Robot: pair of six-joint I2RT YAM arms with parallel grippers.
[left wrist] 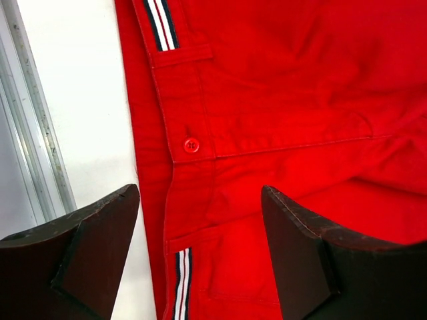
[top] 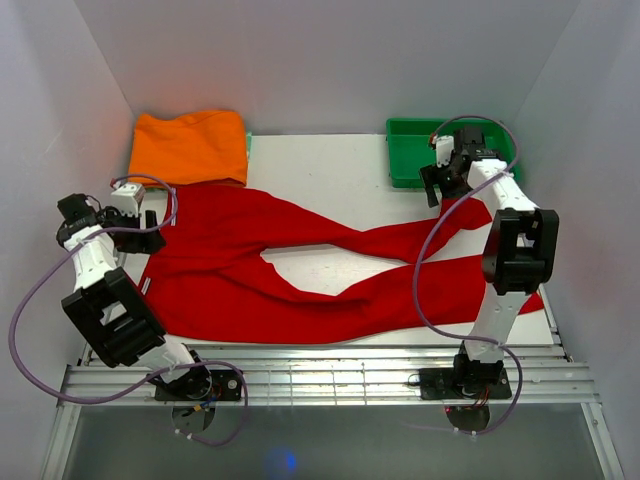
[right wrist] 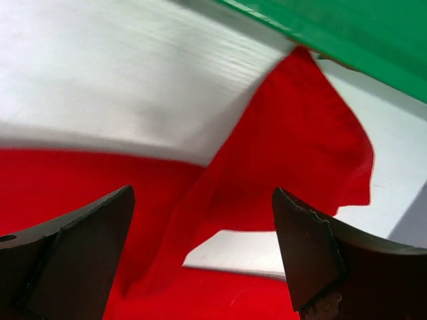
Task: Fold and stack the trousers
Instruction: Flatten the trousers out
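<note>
Red trousers [top: 260, 265] lie spread flat on the white table, waist at the left, two legs running right. My left gripper [top: 140, 238] is open above the waistband [left wrist: 193, 143], where a red button and striped side tape show. My right gripper [top: 436, 186] is open above the end of the far leg [right wrist: 293, 160], near the green bin. Neither gripper holds cloth. A folded orange garment [top: 190, 146] lies at the back left.
A green bin [top: 415, 150] stands at the back right, its edge showing in the right wrist view [right wrist: 347, 33]. White walls close in the table on three sides. A metal rail [top: 330, 375] runs along the near edge.
</note>
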